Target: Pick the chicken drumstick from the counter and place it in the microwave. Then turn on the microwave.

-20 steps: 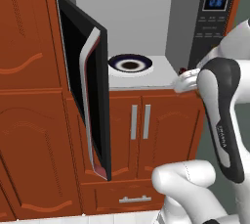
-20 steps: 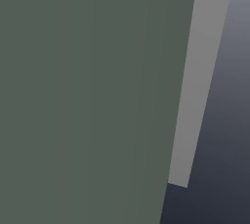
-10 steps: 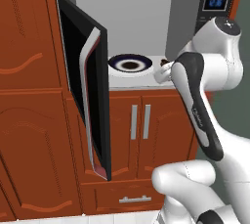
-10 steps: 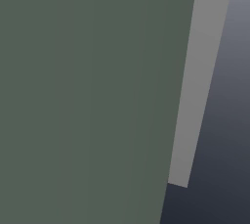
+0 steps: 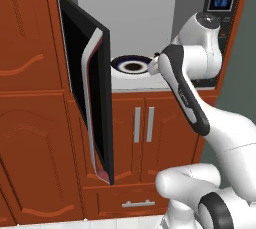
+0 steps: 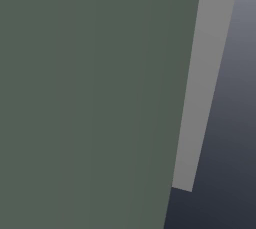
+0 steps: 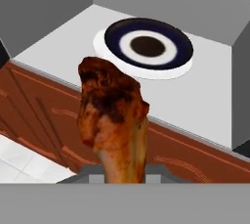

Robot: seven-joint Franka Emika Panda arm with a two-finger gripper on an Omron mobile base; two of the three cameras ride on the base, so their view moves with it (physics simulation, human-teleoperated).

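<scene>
**A:** At the mouth of the microwave (image 5: 150,38), the chicken drumstick (image 7: 113,120) — glossy brown-orange, charred dark at its thick end — stands up from the bottom of the hand view, narrow end down. It is in the air, in front of the cavity's front edge, not resting on anything.

**B:** Claw state?

**A:** The gripper (image 7: 122,176) is clamped on the drumstick's narrow end; the meat hides the fingertips themselves. In the left base view the gripper (image 5: 154,66) sits at the end of the white forearm, at the front right of the open cavity, and I cannot make out the drumstick there.

**B:** What lies beyond it?

**A:** A round plate (image 7: 149,46) — dark blue rim, white ring, dark centre — lies flat on a white disc on the cavity floor, further in than the drumstick and apart from it. Grey walls close the cavity at back and sides.

**B:** Door?

**A:** The door (image 5: 87,93) is swung wide open to the left, black glass edge-on with its silver handle facing the room. The control panel (image 5: 221,10), with a blue display, sits at the upper right, partly behind the arm's elbow.

**B:** Surroundings?

**A:** Reddish-brown cabinets (image 5: 142,133) with vertical silver handles stand below the microwave, a drawer under them. The right base view gives flat grey-green and grey surfaces, nothing I can identify.
</scene>
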